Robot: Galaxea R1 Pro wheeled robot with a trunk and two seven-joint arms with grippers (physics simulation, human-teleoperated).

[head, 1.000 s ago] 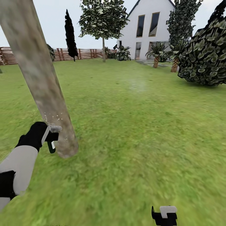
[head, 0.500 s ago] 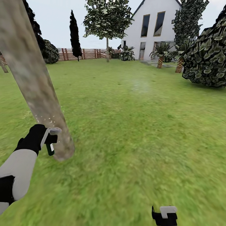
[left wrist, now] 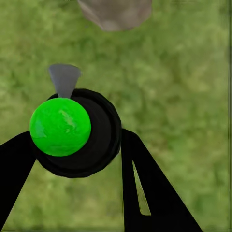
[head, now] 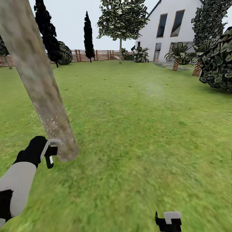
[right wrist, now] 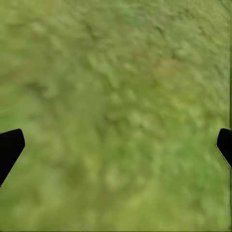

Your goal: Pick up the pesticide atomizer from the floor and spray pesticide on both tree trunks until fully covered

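A thick mottled beige-grey tree trunk (head: 42, 83) leans through the head view's left side and meets the lawn close in front of me. My left gripper (head: 51, 151) is shut on the pesticide atomizer (head: 50, 161), held right beside the trunk's base. Pale spray specks (head: 53, 125) dot the bark above it. In the left wrist view the atomizer (left wrist: 60, 126) shows as a bright green round in a black ring between the black fingers (left wrist: 145, 193), with the trunk's foot (left wrist: 116, 12) beyond. My right gripper (head: 169, 220) hangs open over grass (right wrist: 116, 96). A second leafy tree (head: 120, 48) stands far off.
Open lawn (head: 145, 129) stretches ahead and to the right. A big dark shrub (head: 219, 67) sits at the right edge. Far back are a white house (head: 170, 32), palms (head: 175, 61), dark conifers (head: 88, 38) and a reddish slat fence (head: 96, 55).
The whole picture has slid right, so the camera has turned left; more conifers and fence show at the back left. My left gripper stays by the trunk's base with the atomizer.
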